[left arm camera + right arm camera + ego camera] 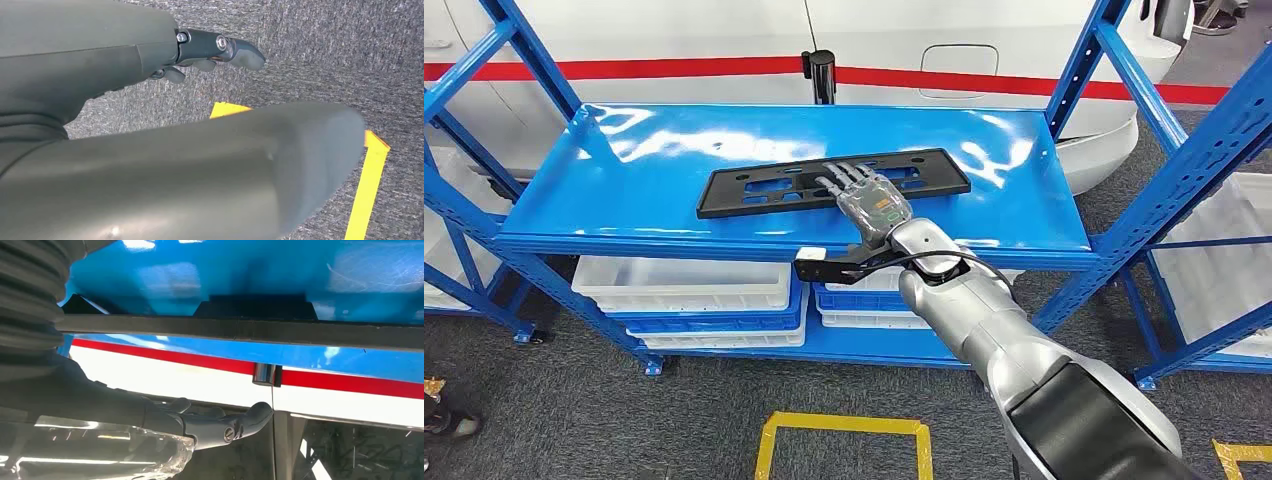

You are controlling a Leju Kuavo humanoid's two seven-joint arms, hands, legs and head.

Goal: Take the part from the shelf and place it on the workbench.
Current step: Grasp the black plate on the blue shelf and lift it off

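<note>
Your right robot hand (pixel 865 196) reaches over the shelf's (pixel 604 215) front edge, arm extended, fingers straight and held above the black part (pixel 754 188) mid-shelf, gripping nothing. Your left robot hand (pixel 210 52) hangs above the floor (pixel 325 50), fingers loose, released.

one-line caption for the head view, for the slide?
Right hand reaches over the black part on the blue shelf.
</note>
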